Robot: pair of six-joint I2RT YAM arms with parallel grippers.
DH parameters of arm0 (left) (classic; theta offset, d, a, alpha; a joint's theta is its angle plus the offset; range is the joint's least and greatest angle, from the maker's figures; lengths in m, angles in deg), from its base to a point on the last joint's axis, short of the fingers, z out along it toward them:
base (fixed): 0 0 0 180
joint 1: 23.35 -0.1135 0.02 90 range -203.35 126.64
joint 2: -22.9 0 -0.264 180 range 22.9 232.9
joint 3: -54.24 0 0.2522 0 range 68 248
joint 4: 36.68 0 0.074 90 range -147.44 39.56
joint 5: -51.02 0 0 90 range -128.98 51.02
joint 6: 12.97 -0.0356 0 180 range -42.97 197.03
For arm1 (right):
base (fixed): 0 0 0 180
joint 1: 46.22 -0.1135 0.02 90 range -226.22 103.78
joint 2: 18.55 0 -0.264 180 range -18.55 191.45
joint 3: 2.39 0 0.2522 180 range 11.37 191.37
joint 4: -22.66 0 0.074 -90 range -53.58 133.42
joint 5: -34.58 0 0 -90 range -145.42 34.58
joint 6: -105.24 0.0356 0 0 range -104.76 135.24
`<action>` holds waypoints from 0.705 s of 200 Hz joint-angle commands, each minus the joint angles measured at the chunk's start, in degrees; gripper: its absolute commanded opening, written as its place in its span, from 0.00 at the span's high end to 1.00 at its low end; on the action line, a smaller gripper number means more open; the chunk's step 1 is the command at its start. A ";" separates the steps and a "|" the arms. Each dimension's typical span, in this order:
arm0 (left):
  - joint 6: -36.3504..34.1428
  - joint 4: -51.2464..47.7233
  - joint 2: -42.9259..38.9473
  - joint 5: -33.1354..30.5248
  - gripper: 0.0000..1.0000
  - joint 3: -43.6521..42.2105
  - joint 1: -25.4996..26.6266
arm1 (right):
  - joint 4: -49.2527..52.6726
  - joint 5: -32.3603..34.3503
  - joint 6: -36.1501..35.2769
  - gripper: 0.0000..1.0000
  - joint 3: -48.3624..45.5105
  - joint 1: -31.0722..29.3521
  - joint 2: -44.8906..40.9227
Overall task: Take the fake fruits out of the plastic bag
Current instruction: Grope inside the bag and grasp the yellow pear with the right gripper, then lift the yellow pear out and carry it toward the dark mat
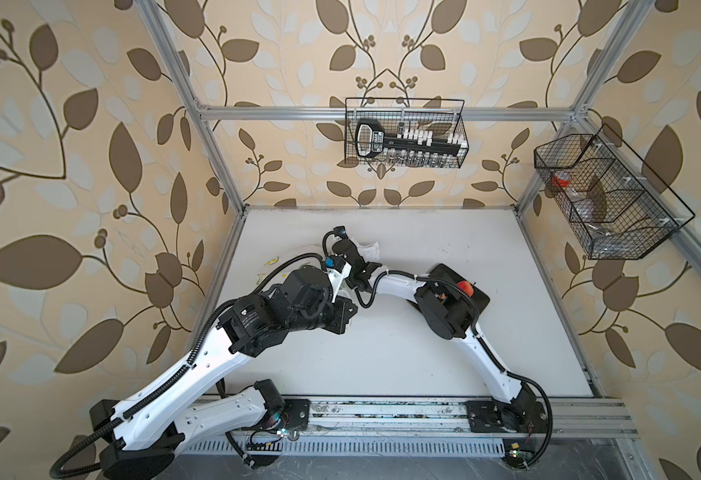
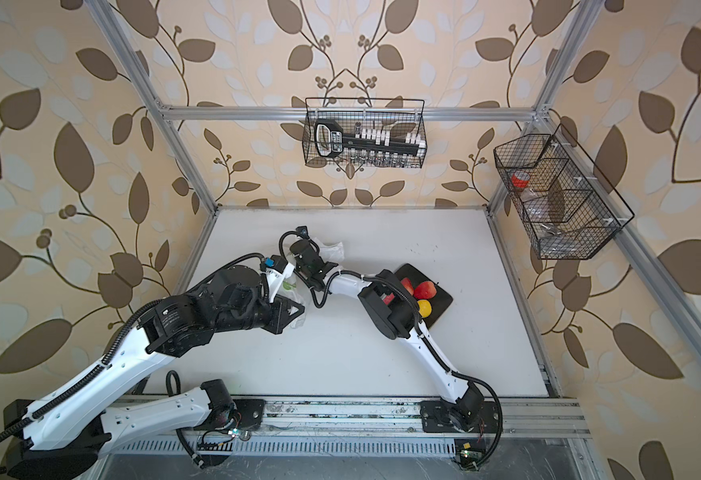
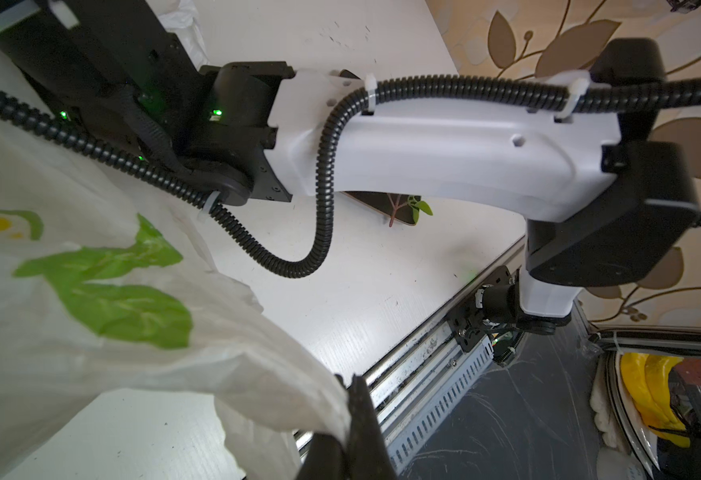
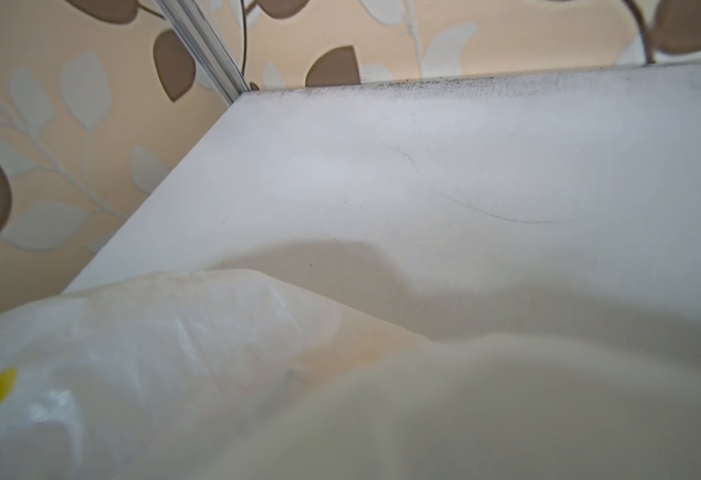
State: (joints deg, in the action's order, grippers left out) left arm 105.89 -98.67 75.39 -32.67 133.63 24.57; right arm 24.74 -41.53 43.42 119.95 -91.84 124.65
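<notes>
Left wrist view: clamps an edge of the plastic bag (image 3: 132, 332) in the left gripper (image 3: 350, 415), film running away from it toward the right arm (image 3: 444, 149). Holds the right gripper (image 2: 305, 251) down among the bag's folds in a top view, opposite the left one; cannot tell whether clenched or released, tip buried in film. Finds several fake fruits (image 2: 426, 289) already on the dark plate (image 2: 444, 300), behind the right gripper beside its elbow. Sees a faint orange patch, likely a fruit, through the bag; expects any remainder just ahead of the right gripper, the nearer one.
</notes>
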 commanded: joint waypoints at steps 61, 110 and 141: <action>9.50 -4.15 -8.17 -15.07 1.00 -3.37 -0.11 | -1.62 -3.31 2.24 0.70 -24.40 1.78 -21.25; 9.99 -4.02 -7.69 -15.71 1.00 -4.45 -0.11 | -4.28 -6.83 4.46 0.71 -36.40 2.02 -30.70; 9.52 -0.27 -5.18 -16.40 1.00 -4.01 -0.11 | -4.59 -13.35 4.51 0.72 -41.24 1.93 -37.17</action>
State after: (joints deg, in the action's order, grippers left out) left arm 114.94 -102.40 68.59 -46.35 129.52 24.59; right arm 21.66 -49.20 47.20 82.05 -89.81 92.91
